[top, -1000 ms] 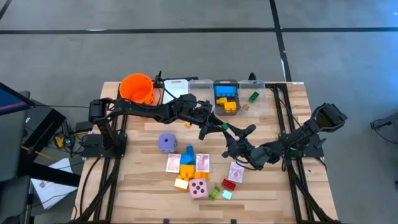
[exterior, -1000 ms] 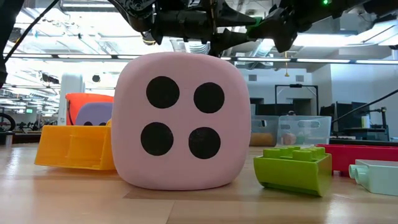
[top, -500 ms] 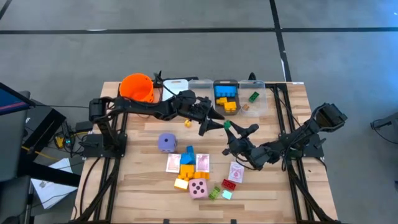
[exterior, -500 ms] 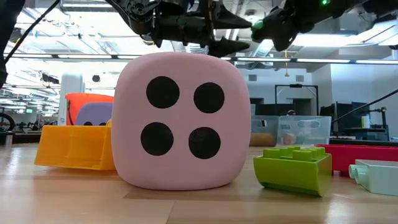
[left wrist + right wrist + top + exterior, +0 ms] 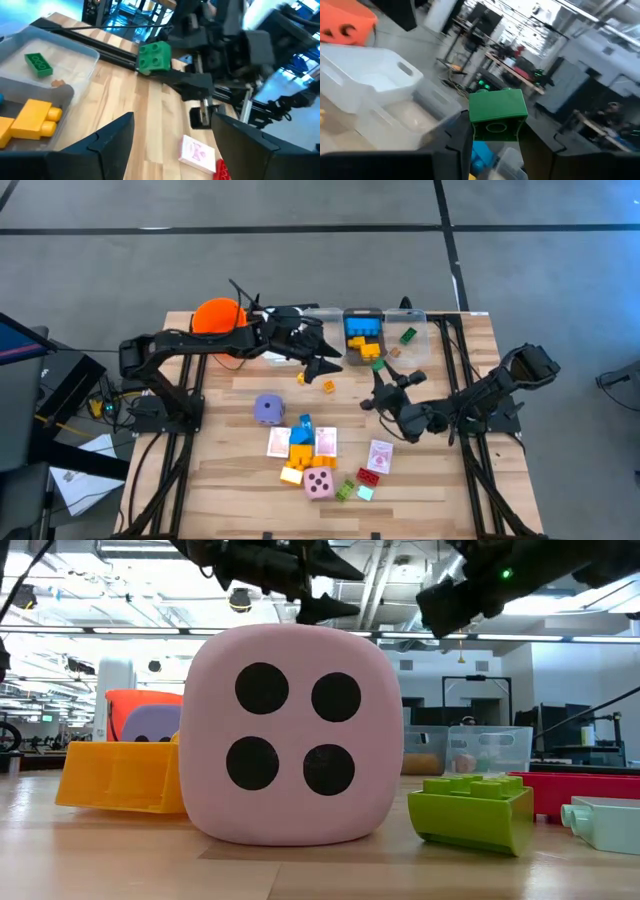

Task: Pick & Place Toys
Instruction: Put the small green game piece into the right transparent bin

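Note:
A small green brick (image 5: pixel 497 107) is up in the air over the middle of the table, with my right gripper (image 5: pixel 382 376) shut on it; the left wrist view shows the same brick (image 5: pixel 154 56) at the ends of that gripper's fingers. My left gripper (image 5: pixel 330 366) stands open and empty a short way toward the table's left, in front of the bins. On the near half of the table lie a purple die (image 5: pixel 267 409), a pink die (image 5: pixel 319 483), pink-backed cards (image 5: pixel 327 441) and several bricks (image 5: pixel 300 442). My right gripper pinches the green brick by the lower part of its two opposite sides (image 5: pixel 475 129), one finger on each side. The fingers reach it about level, from the table's right and near side. The brick is clear of the table, studs up in the wrist view.
Along the far edge stand an orange bucket (image 5: pixel 220 320), a white bin (image 5: pixel 283 315), a clear bin (image 5: pixel 322 322), a bin with blue and yellow bricks (image 5: pixel 363 332) and a bin with a green brick (image 5: pixel 408 335). Two small bricks (image 5: pixel 328 386) lie below my left gripper.
My left gripper has opened, let go of the green brick and drawn back up toward the far left. My right gripper has kept the brick, rolled its wrist and carried the brick a little toward the far edge.

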Robot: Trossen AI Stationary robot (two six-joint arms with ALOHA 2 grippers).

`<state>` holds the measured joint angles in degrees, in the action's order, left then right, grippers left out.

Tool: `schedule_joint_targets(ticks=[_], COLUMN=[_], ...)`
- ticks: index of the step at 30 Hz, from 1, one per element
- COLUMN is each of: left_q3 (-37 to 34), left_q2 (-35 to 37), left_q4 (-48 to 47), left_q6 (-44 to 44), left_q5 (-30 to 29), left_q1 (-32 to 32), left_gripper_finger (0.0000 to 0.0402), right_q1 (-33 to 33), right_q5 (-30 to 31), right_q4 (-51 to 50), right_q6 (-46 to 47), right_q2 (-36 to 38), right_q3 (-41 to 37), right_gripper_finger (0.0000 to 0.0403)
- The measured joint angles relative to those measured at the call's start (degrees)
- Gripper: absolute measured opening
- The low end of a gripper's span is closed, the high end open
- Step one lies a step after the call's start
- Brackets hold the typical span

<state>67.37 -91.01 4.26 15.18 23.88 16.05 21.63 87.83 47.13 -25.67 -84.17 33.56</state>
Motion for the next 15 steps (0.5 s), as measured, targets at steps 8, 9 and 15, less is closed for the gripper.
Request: schedule_joint_targets(ticks=[8,9,15], left_q3=[-5.03,-5.92,-12.18], left_q2=[5.62,6.28,9.33], left_q4=[0.05,0.08,1.49], left_q6=[-0.33,-0.35,-0.39], left_q5=[-0.30,-0.37,-3.29], left_q1=[-0.61,-0.59,-0.59], left_gripper_finger=[0.0253,0.0253,0.0254], right_q1=[-8.66,-10.55,-24.25], right_q5=[-23.26,-24.03,-26.83], right_q4=[-21.65,-28.62,-60.91], right_q6=[25.48,30.37,53.55], right_q2=[13.77,15.40,22.29], right_q3=[-2.67,-2.67,-2.78], right_gripper_finger=[0.0122,0.0122,0.0124])
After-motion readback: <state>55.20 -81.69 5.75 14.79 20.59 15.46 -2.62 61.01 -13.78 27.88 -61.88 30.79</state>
